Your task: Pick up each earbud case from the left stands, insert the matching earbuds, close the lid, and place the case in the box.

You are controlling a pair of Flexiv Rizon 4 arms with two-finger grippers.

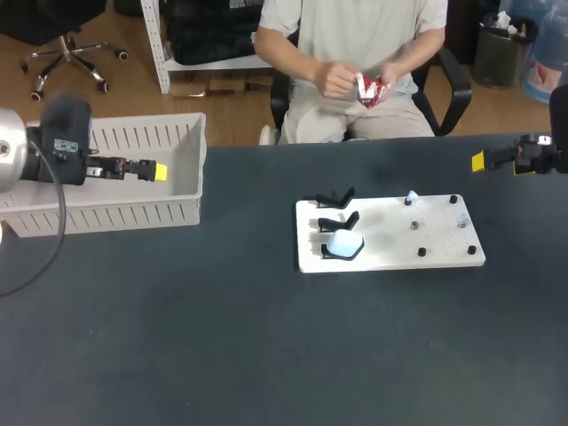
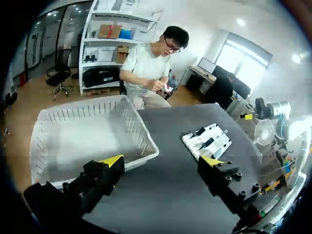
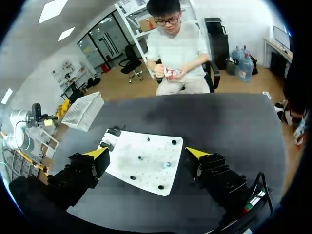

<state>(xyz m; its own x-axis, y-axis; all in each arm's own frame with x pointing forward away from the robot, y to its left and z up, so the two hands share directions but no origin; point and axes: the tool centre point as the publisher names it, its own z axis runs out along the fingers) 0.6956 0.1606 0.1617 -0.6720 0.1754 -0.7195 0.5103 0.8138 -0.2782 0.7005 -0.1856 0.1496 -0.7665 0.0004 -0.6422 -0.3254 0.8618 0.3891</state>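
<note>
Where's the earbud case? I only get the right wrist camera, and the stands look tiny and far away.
Observer: The head camera shows a pale blue case sitting on the front stand, the one nearest the robot.
Operator: Do the other stands have cases too?
Observer: No, the middle stand and the back stand hold nothing.
Operator: Where's my other gripper?
Observer: The left gripper hangs over the white box, fingers open.
</note>
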